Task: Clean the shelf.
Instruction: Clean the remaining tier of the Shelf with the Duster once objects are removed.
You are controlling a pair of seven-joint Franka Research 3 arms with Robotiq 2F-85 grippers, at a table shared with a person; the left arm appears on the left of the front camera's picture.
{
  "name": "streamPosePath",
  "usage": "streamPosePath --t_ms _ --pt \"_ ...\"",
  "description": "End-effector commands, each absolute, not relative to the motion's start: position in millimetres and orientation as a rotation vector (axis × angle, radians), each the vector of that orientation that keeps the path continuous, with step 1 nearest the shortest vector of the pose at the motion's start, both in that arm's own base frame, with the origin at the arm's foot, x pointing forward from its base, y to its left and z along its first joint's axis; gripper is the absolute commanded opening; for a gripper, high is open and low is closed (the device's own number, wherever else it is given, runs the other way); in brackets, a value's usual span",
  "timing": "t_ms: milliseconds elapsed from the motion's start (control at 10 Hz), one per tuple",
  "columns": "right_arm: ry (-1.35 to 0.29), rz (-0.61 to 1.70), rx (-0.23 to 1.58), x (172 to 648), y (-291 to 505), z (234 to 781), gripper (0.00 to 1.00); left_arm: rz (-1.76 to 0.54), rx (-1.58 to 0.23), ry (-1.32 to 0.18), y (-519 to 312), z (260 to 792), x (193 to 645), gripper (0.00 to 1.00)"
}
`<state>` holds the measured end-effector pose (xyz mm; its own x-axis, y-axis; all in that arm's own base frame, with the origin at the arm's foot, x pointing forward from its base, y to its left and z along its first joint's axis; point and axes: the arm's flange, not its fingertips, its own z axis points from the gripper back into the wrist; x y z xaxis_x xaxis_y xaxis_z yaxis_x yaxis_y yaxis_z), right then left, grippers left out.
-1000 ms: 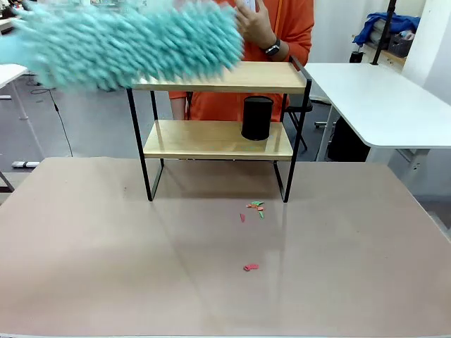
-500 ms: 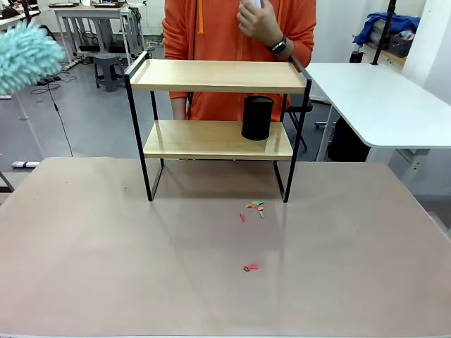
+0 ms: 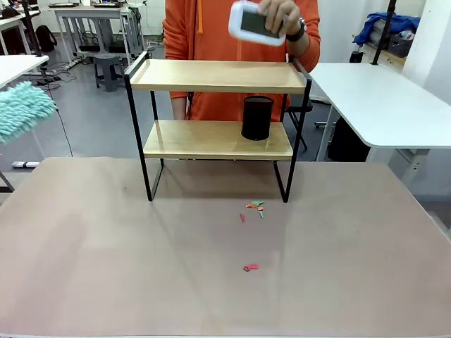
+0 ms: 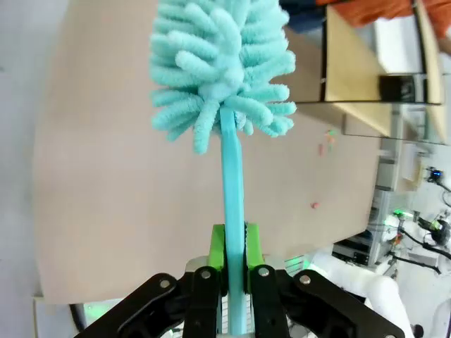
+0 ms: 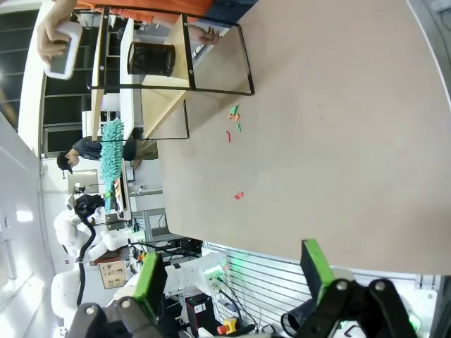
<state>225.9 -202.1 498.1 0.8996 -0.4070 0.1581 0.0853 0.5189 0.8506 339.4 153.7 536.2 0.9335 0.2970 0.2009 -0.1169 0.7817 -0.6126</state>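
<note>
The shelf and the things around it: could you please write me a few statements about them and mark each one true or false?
1. The left gripper is shut on the handle of the duster. True.
2. The black cup stands on the top board of the shelf. False: it stands on the lower board.
3. The right gripper holds a cloth. False: its jaws stand open with nothing between them.
4. Small red and green scraps lie on the table in front of the shelf. True.
5. The duster rests on the top board. False: it hangs off to the robot's left of the shelf, apart from it.
6. The person's hand holds a white device above the top board. True.
</note>
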Motion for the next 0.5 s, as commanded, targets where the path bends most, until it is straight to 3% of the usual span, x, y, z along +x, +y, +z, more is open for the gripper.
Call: streamPosePath --t_ms 0,400 --pt "-0.387 -0.282 1.001 227.4 -201.0 499.1 1.00 0.214 -0.680 -0.309 181.1 543.5 324.5 0.13" --pt "-0.387 -0.282 1.001 227.4 -201.0 499.1 1.00 0.214 -0.680 -0.309 181.1 543.5 324.5 0.13"
